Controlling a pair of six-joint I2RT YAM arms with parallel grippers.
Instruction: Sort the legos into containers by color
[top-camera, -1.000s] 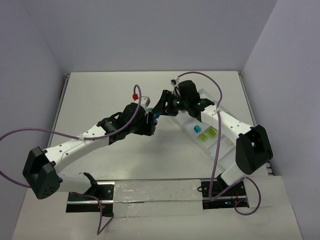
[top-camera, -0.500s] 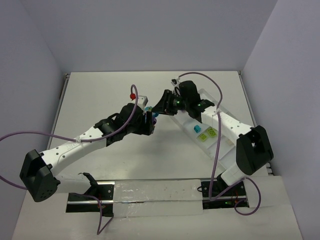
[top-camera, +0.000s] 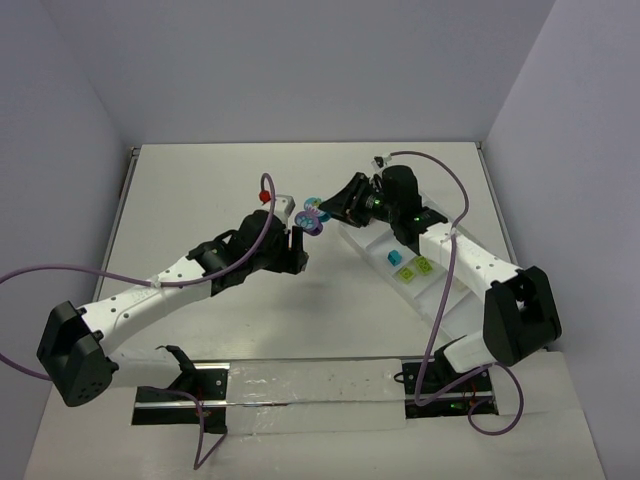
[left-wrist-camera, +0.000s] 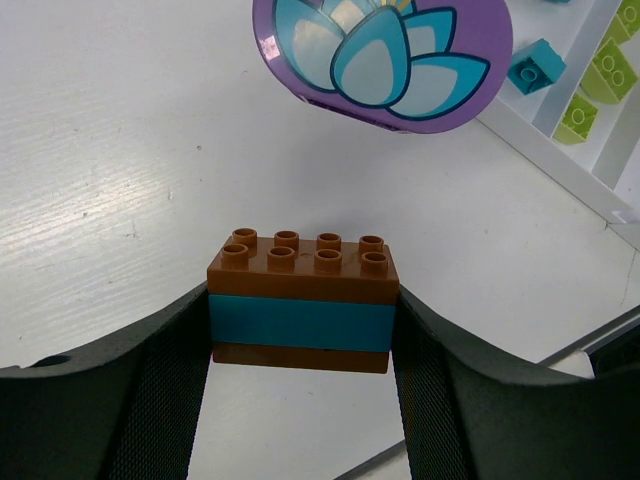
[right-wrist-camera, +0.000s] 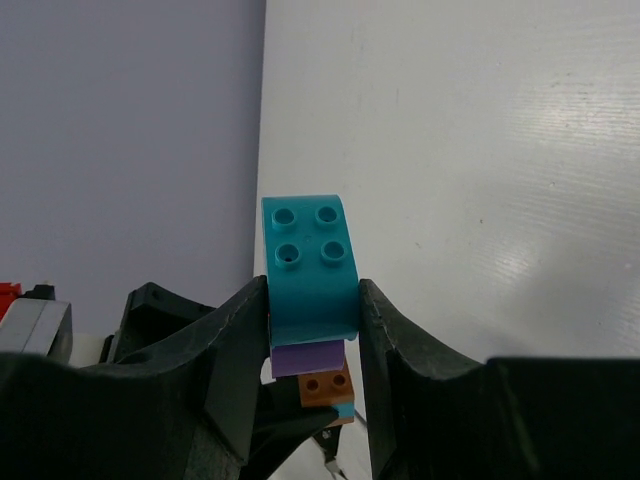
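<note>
My left gripper is shut on a stack of legos, two orange-brown bricks with a teal one between, held above the table; from above it sits mid-table. My right gripper is shut on a teal brick with a purple piece under it. That purple piece is a rounded plate with a lotus print, hanging just beyond the left gripper's stack and apart from it. The containers are one long white tray at right, holding a teal brick and lime bricks.
The tray runs diagonally under the right arm toward the table's right edge. Purple cables loop off both arms. Walls close the table at the back and both sides. The left gripper's black finger shows close beside the right one.
The two grippers were together on one clump. The right gripper has closed on the teal and purple part and drawn back to the right with it, leaving the brown and teal stack in the left.
</note>
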